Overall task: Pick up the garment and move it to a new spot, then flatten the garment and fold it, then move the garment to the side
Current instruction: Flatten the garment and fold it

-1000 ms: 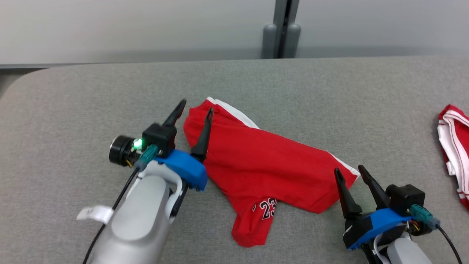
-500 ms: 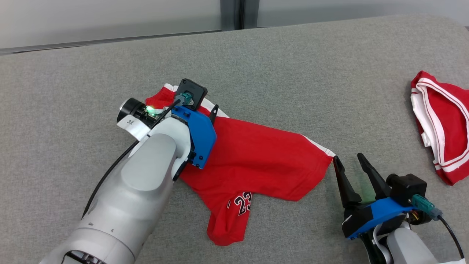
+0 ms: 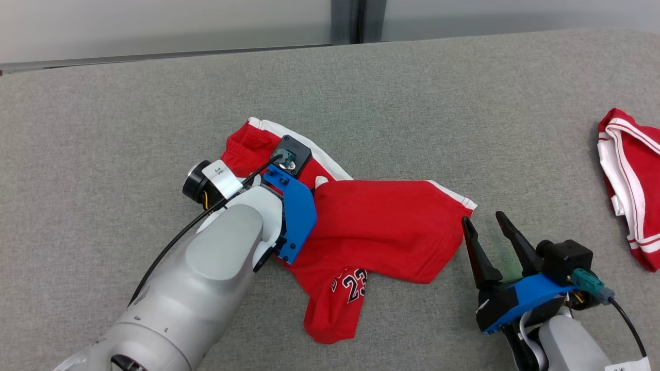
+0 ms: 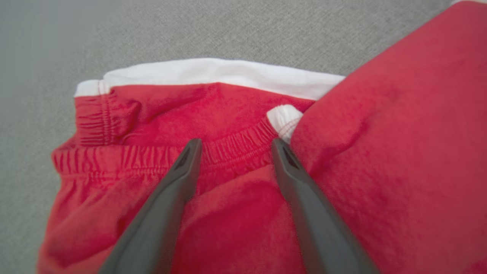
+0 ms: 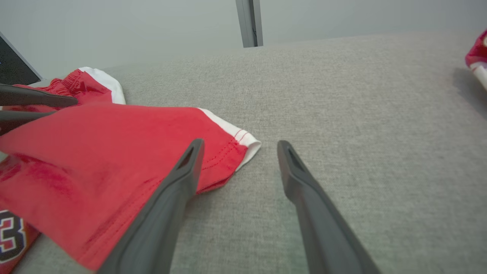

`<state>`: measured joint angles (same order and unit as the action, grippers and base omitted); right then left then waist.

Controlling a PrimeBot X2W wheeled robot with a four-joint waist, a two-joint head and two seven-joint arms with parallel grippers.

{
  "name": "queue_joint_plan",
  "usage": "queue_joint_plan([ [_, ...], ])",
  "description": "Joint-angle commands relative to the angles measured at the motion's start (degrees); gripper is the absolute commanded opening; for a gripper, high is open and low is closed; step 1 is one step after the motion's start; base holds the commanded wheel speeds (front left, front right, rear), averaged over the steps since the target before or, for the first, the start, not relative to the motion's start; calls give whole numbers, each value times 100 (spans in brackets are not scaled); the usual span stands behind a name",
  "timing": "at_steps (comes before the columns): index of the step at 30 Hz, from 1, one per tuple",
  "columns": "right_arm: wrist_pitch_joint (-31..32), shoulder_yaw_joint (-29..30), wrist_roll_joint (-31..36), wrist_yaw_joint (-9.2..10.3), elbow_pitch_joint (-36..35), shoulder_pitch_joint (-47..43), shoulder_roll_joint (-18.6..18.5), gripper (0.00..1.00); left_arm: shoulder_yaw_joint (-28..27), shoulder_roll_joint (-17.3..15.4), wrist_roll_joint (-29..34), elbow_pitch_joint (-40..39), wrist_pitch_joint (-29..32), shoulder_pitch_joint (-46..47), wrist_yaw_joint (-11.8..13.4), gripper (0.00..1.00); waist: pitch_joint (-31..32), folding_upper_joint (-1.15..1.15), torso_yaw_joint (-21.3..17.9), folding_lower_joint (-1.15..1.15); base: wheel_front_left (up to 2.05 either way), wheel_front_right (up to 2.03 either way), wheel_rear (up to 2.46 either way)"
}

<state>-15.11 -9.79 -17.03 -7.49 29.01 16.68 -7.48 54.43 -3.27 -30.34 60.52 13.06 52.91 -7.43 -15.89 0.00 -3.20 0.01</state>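
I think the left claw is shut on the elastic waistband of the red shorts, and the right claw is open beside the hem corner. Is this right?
No. The left claw is open, its jaws apart over the elastic waistband of the red shorts; the left wrist view shows it. The right claw is open beside the hem corner.

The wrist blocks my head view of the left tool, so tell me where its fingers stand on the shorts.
Observer: The left tool is open. Its fingertips straddle the gathered waistband of the red shorts. I cannot tell whether they press the cloth.
Operator: Now give me the right tool's line on the leg hem.
Observer: Seen along its fingers, the right tool is open. The white hem corner lies ungripped on the grey surface, just ahead of the gap between them.
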Motion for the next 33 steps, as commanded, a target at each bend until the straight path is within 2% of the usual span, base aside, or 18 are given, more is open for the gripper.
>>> queue_joint_plan([
  [1,-1,-22,1,0,15,76,4,100,118,-40,-82,-17,51,5,-8,100,-3,0,8,-1,0,0,0],
  [9,-1,-70,-61,0,51,8,-34,100,973,-192,-295,-158,141,-8,-9,100,-23,0,16,-1,0,0,0],
  [13,-1,-102,-87,0,60,17,2,100,1265,-211,-180,-347,-640,240,-9,100,-66,0,-7,-1,0,0,0],
  [17,-1,-175,-99,0,102,58,15,100,1573,-200,-214,-334,-1025,332,-8,100,-83,0,-36,-1,0,0,0],
  [25,-1,-300,-143,0,200,126,24,100,1794,-158,-335,137,-914,475,-8,100,-99,0,-107,-1,0,0,0],
  [31,-1,-337,-163,0,241,148,15,100,1852,-132,-488,546,-428,289,-8,100,-106,0,-150,-1,0,0,0],
  [32,-1,-341,-167,0,244,151,16,100,1859,-132,-533,594,-317,235,-8,94,-104,0,-154,-1,0,0,0],
  [33,-1,-342,-171,0,246,150,19,100,1868,-133,-567,618,-207,178,-8,51,-99,0,-156,-1,0,0,0],
])
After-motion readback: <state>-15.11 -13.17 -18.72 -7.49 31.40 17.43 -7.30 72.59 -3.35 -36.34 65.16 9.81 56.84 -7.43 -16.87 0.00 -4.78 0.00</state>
